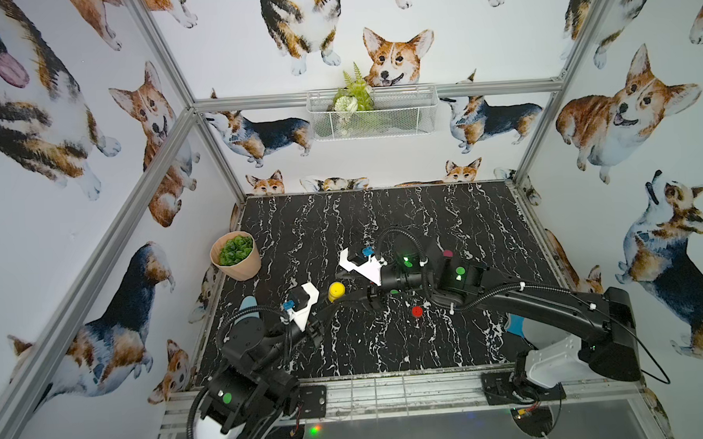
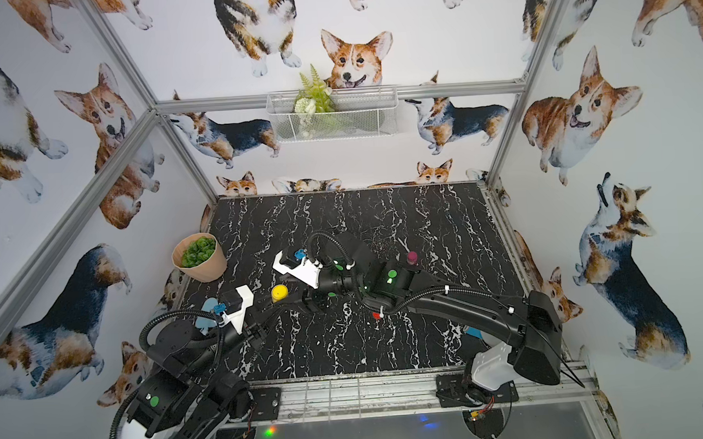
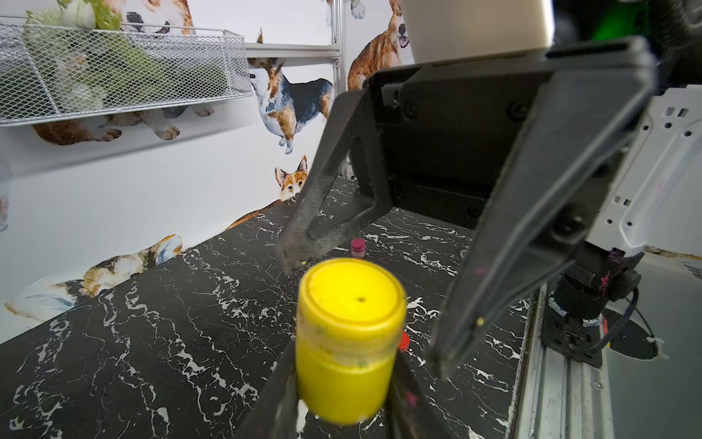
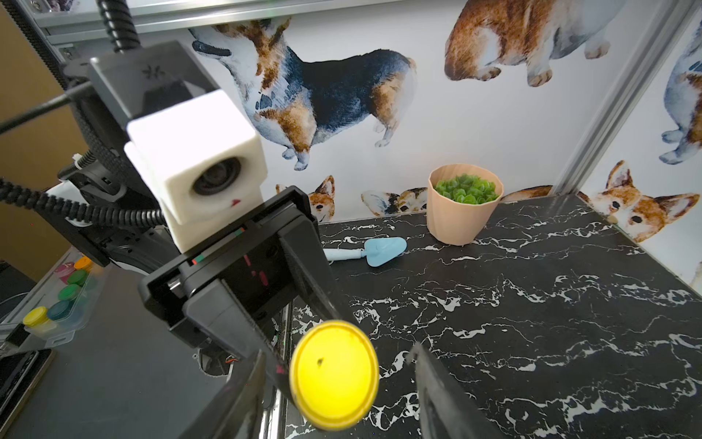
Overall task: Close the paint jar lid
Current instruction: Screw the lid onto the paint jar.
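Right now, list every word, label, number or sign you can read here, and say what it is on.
No text can be read in any view.
The yellow paint jar and its lid show no label.
A small mark on the black housing above the white camera block is too blurred to read.

The left arm reaches in low from the yellow paint jar's (image 3: 342, 380) left. The left gripper (image 1: 339, 299) is clamped on the jar's body below the lid (image 4: 334, 374), one finger on each side. The right arm stretches in from the jar's right with its wrist tipped down. The right gripper (image 4: 338, 351) straddles the lid, jaws apart, with gaps either side.
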### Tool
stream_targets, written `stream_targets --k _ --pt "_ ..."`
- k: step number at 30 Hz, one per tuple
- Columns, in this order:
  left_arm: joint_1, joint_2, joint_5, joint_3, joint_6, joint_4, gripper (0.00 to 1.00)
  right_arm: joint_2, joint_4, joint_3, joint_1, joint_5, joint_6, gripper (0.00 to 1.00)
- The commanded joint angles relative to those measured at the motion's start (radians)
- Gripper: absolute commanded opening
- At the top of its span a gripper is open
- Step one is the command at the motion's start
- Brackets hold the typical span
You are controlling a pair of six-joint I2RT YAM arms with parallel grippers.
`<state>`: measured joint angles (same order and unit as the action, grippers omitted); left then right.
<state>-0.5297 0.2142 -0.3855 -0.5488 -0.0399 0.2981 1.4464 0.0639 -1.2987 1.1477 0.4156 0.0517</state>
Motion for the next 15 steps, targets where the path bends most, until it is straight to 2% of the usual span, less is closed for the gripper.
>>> stream_targets --k 1,4,8,11,15 --pt "0.002 0.0 -0.004 0.0 0.0 -0.045 0.25 0.005 -0.024 -0.011 0.002 0.007 0.014 0.53" --pt "0.001 -0.001 0.002 0.001 -0.002 -0.043 0.25 0.009 -0.024 -0.013 0.007 0.0 0.014 0.44" --pt "0.001 -0.004 0.034 -0.003 -0.009 -0.037 0.25 0.011 -0.027 -0.008 0.023 -0.043 0.013 0.41" --pt "0.002 -0.014 0.07 -0.003 -0.014 -0.034 0.25 0.02 -0.019 -0.01 0.052 -0.11 0.026 0.4" --pt "0.002 -0.043 0.122 0.0 -0.018 -0.032 0.25 0.052 -0.059 -0.003 0.113 -0.272 0.029 0.37"
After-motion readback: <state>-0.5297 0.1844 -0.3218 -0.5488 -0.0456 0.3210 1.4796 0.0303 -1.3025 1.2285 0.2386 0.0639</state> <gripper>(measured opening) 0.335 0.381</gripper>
